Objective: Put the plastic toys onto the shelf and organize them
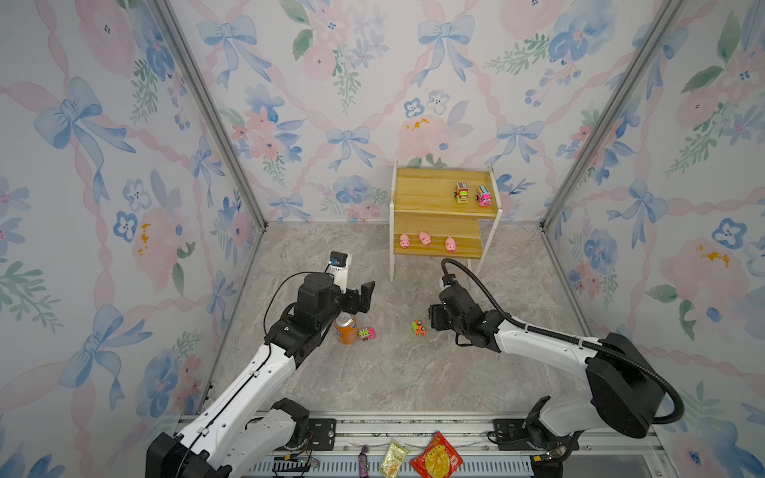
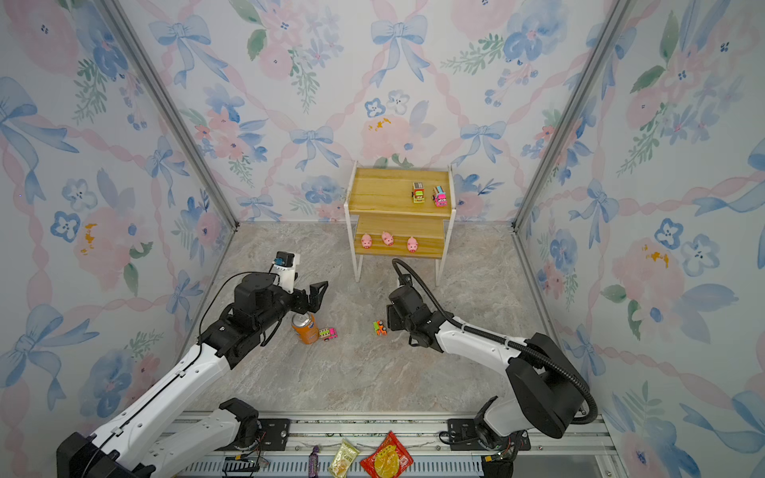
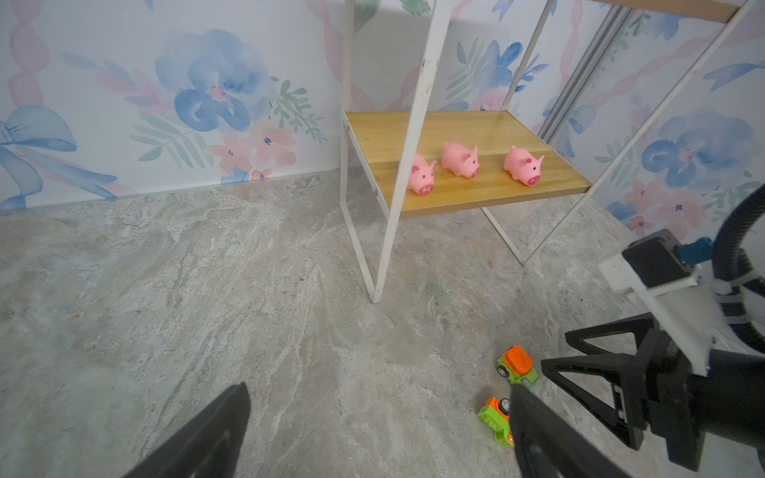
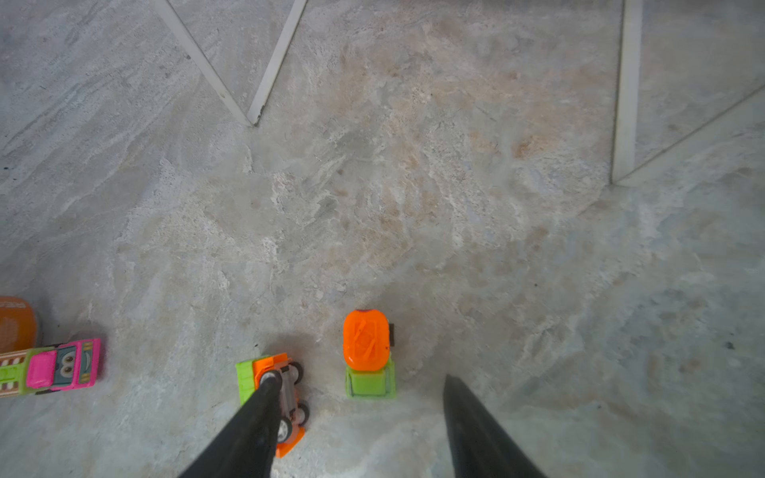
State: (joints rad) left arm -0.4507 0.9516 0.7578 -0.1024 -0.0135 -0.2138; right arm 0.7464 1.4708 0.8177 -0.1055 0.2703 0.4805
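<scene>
While the pigs (image 1: pixel 425 239) stand on the shelf (image 1: pixel 430 198), the right gripper (image 4: pixel 360 378) hovers half-open, empty, at the upright truck (image 4: pixel 368 356) on the near floor (image 4: pixel 414 207) (overturned truck (image 4: pixel 285 397) just beside); next it should straddle and close.

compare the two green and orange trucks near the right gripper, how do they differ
The upright truck stands on its wheels; the tipped truck lies on its side, wheels showing. The upright truck shows a rounded orange top; the tipped truck shows its grey underside. Both are green and orange, on the floor, not on the shelf.
</scene>
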